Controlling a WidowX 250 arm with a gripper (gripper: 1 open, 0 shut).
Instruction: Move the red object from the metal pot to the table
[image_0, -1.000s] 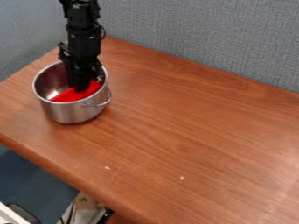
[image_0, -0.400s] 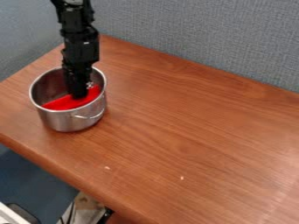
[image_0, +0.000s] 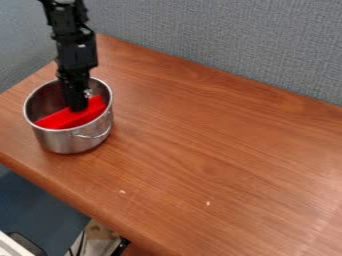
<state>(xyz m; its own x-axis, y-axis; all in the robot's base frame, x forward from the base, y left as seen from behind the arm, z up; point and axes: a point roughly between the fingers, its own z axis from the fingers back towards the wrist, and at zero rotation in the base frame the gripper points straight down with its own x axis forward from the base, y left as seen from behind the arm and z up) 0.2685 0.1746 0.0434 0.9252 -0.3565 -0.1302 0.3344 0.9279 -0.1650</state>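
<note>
The metal pot (image_0: 56, 141) stands near the left corner of the table (image_0: 221, 140). The red object (image_0: 58, 117) lies inside it, filling most of the bottom. My gripper (image_0: 76, 101) comes down from above into the pot just right of its middle. Its dark fingers are close together, with their tips down on the red object. The tips themselves are partly hidden by the pot's rim and the red piece.
A grey-blue textured wall runs behind the table. The table's left and front edges lie close to the pot, and the floor shows below the front edge. Wood surface stretches to the right of the pot.
The gripper has moved left and toward the front, and the pot with the red object has slid along with it toward the table's left corner.
</note>
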